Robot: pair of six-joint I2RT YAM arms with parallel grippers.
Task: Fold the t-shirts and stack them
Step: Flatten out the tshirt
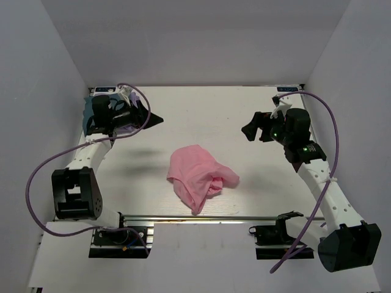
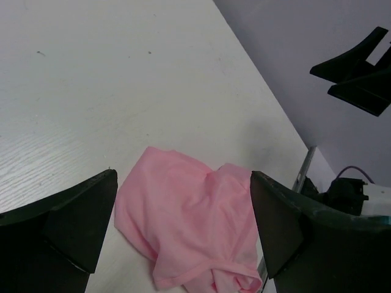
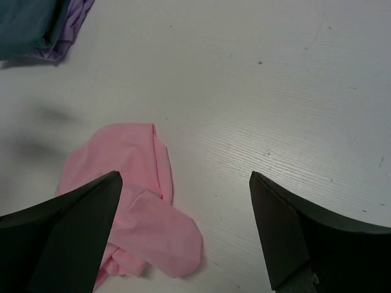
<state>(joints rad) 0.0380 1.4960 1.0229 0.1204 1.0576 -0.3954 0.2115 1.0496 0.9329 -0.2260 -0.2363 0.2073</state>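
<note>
Judging by how the cloth lies, the job looks partly done, with one garment left to handle. The pink t-shirt [image 1: 198, 174] sits in a crumpled heap near the middle of the white surface [image 1: 201, 116], bunched over itself with one rounded lobe, perhaps a sleeve, sticking out toward the right arm. It is not folded, and nothing is touching it.

At the far left corner, the teal t-shirt [image 3: 24, 24] lies on top of the lavender t-shirt [image 3: 73, 24], whose edge peeks out beside it. They look like a compact pile, so they are probably folded and stacked already, but only a corner of them shows in the right wrist view and the left arm covers most of them from above, so the neatness of the folds cannot be confirmed.

The left end effector [image 1: 149, 116] hangs above the surface close to that pile, fingers spread wide and holding nothing. The right end effector [image 1: 253, 128] hovers on the opposite side, equally wide and empty. Both wrist cameras look toward the pink t-shirt, well apart from it.

What is left, as far as can be told: flattening the pink t-shirt, folding it, and adding it to the pile at the corner.
</note>
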